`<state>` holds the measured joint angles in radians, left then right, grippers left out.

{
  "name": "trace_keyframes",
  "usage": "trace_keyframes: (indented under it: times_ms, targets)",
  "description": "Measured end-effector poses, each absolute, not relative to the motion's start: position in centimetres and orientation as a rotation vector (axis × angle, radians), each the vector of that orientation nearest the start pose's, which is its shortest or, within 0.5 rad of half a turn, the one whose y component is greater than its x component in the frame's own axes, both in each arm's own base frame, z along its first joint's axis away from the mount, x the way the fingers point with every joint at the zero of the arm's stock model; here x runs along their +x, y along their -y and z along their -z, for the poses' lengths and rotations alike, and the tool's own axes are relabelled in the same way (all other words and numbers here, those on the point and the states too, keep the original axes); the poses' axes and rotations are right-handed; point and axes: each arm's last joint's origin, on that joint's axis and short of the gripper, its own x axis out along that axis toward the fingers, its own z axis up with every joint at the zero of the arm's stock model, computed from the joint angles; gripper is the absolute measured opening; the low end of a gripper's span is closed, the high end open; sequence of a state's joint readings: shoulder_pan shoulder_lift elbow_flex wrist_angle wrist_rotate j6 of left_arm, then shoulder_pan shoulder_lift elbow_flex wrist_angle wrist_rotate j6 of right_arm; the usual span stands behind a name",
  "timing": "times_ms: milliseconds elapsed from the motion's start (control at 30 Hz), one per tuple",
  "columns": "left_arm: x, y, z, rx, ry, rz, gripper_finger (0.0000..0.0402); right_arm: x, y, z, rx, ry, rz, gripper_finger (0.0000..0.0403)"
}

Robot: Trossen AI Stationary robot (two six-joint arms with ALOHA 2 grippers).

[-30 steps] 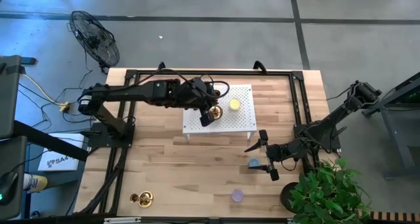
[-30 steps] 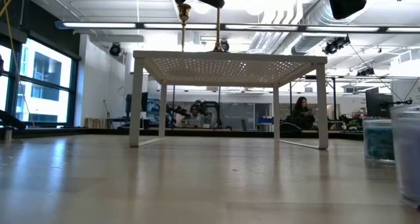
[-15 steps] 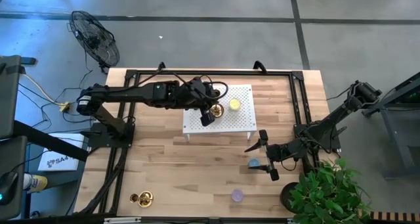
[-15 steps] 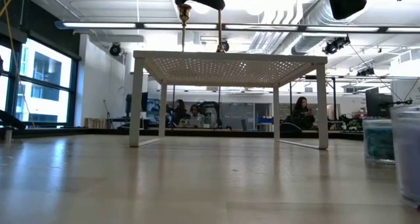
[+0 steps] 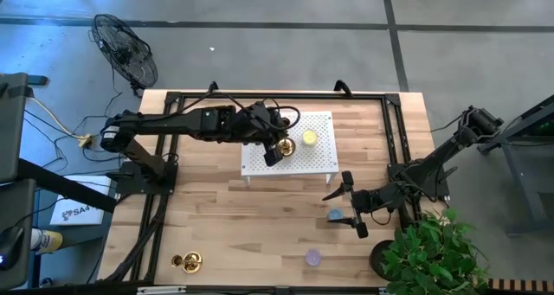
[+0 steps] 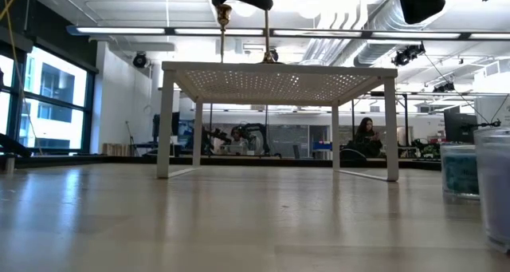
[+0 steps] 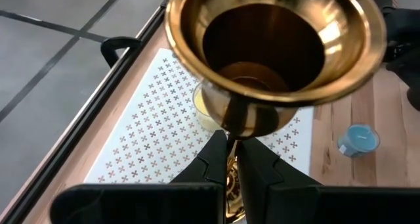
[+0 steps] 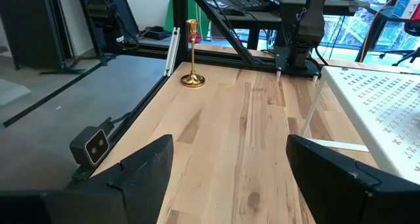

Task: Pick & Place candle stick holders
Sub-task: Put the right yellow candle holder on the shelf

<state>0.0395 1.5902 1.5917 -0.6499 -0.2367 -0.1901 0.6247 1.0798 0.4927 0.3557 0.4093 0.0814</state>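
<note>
Left hand [image 5: 273, 150] pinching gold candle stick holder [image 7: 275, 60] by its thin stem, long axis upright over white perforated stand [image 5: 320, 159], right hand [image 5: 350, 205] spread, hovering over bench [image 5: 234, 217]

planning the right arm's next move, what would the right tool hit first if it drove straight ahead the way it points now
Probably nothing nearby: the open right tool faces bare wooden table. The first thing roughly in line is the shiny brass candlestick holder near the far edge, though depth is unclear.
</note>
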Motion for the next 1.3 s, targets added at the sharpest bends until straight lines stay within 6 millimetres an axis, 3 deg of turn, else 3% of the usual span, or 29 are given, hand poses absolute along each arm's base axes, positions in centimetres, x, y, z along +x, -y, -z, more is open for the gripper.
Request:
trace_keyframes:
  times_ms: [500,1300]
  targets:
    - [34.9,-2.0,-36.6,-0.129,-0.632,-0.312,0.0008,18.9,-12.2,-22.9,-0.034,-0.211,-0.206,0.0291]
    - [34.9,-1.9,-38.3,-0.092,-0.579,-0.275,0.0008,18.9,-12.2,-22.7,-0.046,-0.226,-0.206,0.0291]
